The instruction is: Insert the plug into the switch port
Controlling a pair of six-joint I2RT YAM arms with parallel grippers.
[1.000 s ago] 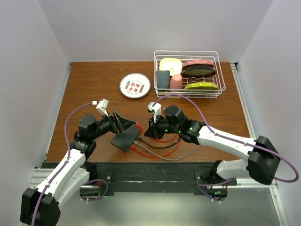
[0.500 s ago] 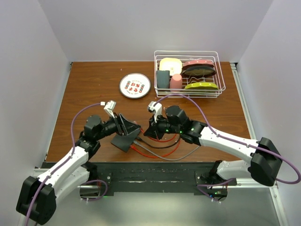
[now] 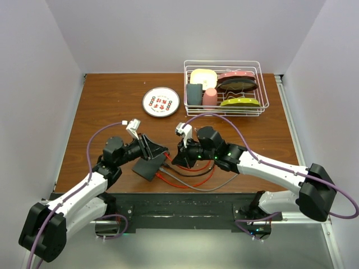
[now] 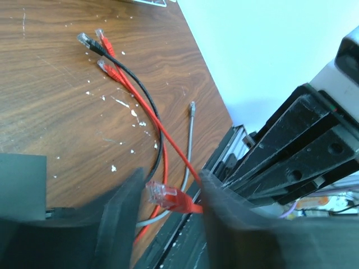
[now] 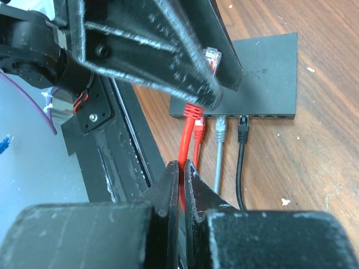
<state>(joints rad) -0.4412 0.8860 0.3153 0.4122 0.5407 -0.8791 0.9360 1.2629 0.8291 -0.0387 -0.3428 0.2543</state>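
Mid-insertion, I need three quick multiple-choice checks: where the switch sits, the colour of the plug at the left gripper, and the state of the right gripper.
1. Where is the flat dark-grey switch box?
A) near edge of the brown wooden table, between the arms
B) far right corner
C) far left corner
2. What colour is the clear-tipped plug in the left gripper?
A) grey
B) red
C) black
3. The right gripper is:
A) wide open
B) shut on the switch
C) shut on a red cable
Answers: A, the top view shows it near the arm bases; B, its boot is red in the left wrist view; C, the jaws pinch the cable.
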